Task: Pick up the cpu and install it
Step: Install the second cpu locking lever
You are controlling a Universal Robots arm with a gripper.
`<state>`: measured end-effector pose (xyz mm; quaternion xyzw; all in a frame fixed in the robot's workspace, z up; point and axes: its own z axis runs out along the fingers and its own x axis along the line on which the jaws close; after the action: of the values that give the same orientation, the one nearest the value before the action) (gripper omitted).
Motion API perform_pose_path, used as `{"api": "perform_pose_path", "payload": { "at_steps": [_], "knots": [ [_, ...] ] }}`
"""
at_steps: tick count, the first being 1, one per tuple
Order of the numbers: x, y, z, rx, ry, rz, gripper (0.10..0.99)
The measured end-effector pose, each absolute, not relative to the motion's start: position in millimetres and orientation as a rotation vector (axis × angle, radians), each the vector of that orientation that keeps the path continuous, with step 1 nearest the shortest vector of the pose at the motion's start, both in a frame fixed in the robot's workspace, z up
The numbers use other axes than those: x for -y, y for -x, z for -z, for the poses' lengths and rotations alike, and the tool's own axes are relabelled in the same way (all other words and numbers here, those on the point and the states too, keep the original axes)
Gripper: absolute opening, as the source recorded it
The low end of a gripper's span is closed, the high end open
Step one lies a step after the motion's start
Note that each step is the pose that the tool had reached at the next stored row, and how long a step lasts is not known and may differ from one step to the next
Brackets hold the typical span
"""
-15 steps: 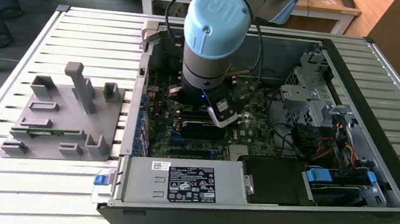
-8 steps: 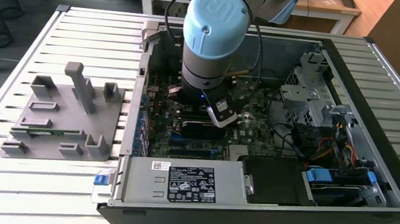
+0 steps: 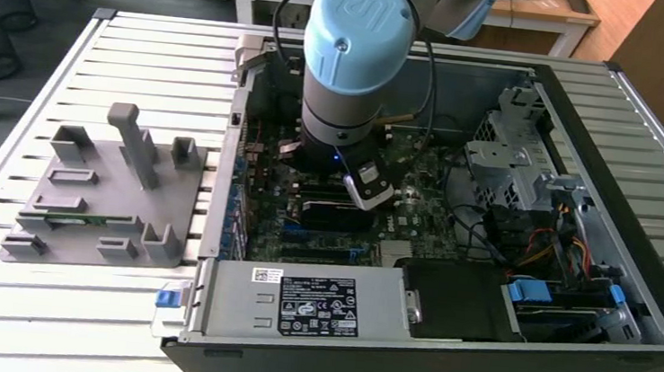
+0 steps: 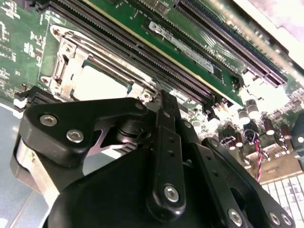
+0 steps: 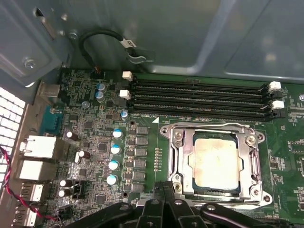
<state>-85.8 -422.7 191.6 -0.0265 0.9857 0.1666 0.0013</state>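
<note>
Your cpu (image 5: 216,164) sat flat inside the socket's metal frame (image 5: 251,164) on the motherboard (image 5: 90,142), its pale silver top showing in both wrist views (image 4: 97,85). The memory slots (image 5: 199,99) ran just beside the frame, at its 12 o'clock in the first wrist view. Your gripper (image 5: 164,199) hung just beside the socket with its fingers drawn together, holding nothing. The computer case (image 3: 438,358) lay open on the slatted bench (image 3: 9,302).

Reaching steeply downward from the top centre of the exterior view, blue-capped arm (image 3: 356,53) near vertical. Gripper (image 5: 166,190) at the bottom edge of the first wrist view, black linkages folded together.
</note>
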Motion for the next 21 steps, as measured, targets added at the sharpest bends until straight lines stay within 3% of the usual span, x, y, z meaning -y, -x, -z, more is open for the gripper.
{"api": "perform_pose_path", "payload": {
  "at_steps": [21],
  "knots": [
    [422.5,85.8,-187.4,-3.094,0.083,-0.523,0.106]
  ]
}}
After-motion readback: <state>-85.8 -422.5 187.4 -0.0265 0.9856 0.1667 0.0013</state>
